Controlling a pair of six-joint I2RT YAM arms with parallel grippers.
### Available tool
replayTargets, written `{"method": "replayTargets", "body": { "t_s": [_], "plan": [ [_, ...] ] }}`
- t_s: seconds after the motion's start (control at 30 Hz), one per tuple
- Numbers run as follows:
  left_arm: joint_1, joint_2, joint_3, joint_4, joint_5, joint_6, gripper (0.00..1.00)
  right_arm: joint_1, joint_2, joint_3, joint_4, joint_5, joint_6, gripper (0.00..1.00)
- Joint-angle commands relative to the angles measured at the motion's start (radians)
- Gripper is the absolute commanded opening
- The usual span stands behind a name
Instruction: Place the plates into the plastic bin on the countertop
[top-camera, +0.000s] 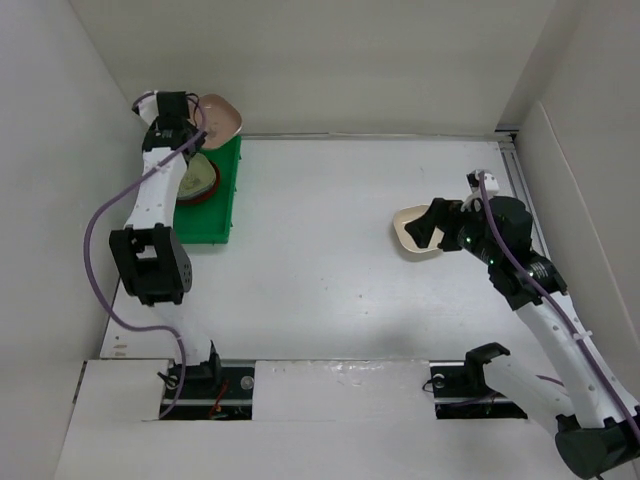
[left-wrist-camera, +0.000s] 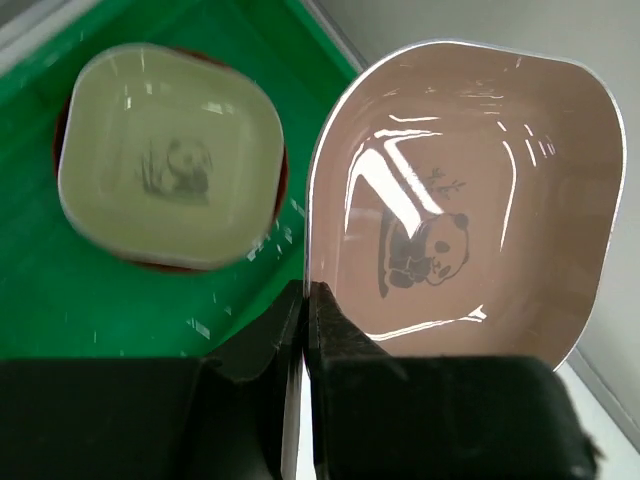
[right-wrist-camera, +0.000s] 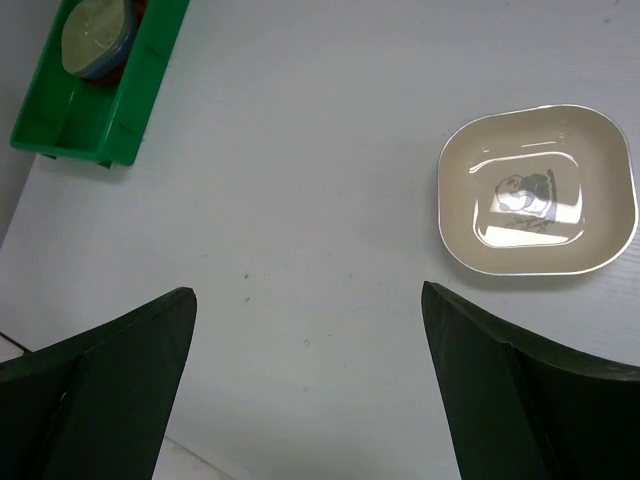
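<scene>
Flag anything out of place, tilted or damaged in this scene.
Nothing looks damaged or spilled. One cream plate lies alone on the countertop, far from the green bin. The pink plate is pinched by its rim in the left fingers, at the bin's far end.

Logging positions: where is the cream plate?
The cream plate sits on the countertop, right side of the top view, by the open right gripper, opposite the bin.

You have plain white wall panels (top-camera: 350, 60) at the back and on both sides. A thin grey strip (top-camera: 517, 165) runs along the foot of the right one. Nearest you lies a white mounting board (top-camera: 340, 385) with two dark rectangular cut-outs (top-camera: 235, 392).
</scene>
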Motion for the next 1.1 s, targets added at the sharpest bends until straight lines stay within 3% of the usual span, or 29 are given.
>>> {"method": "replayTargets", "body": {
  "t_s": [0.0,0.03,0.13,0.43,0.5,0.53,0.57,0.63,0.77,0.9,1.07],
  "plan": [
    [0.111,0.170,0.160,-0.071,0.149,0.059,0.00,0.005,0.011,0.002,0.092,-0.047,0.005,1.00],
    [0.137,0.212,0.208,-0.100,0.219,0.059,0.00,0.005,0.011,0.002,0.092,-0.056,-0.004,1.00],
    [0.183,0.321,0.328,-0.146,0.237,0.103,0.00,0.005,0.011,-0.007,0.092,-0.056,-0.004,1.00],
    [0.233,0.389,0.401,-0.201,0.129,0.130,0.00,0.005,0.021,-0.016,0.110,-0.065,-0.013,1.00],
    [0.233,0.364,0.380,-0.202,0.085,0.129,0.17,0.005,0.021,-0.016,0.110,-0.065,-0.013,1.00],
    [0.233,0.347,0.353,-0.202,0.085,0.129,0.33,0.005,0.021,-0.016,0.110,-0.065,-0.013,1.00],
    [0.233,0.309,0.342,-0.192,0.064,0.116,0.61,0.005,0.021,-0.016,0.110,-0.065,-0.013,1.00],
    [0.233,0.257,0.305,-0.180,0.016,0.116,0.83,0.005,0.021,-0.016,0.110,-0.065,-0.013,1.00],
    [0.233,0.087,0.173,-0.126,-0.061,0.102,0.99,0.005,0.032,-0.016,0.110,-0.065,-0.004,1.00],
    [0.170,-0.050,0.150,-0.090,-0.038,0.132,0.99,0.015,0.032,-0.016,0.119,-0.065,-0.004,1.00],
    [-0.184,-0.032,0.171,-0.090,0.005,0.159,0.99,0.015,0.006,0.004,0.099,-0.007,0.019,1.00]
  ]
}}
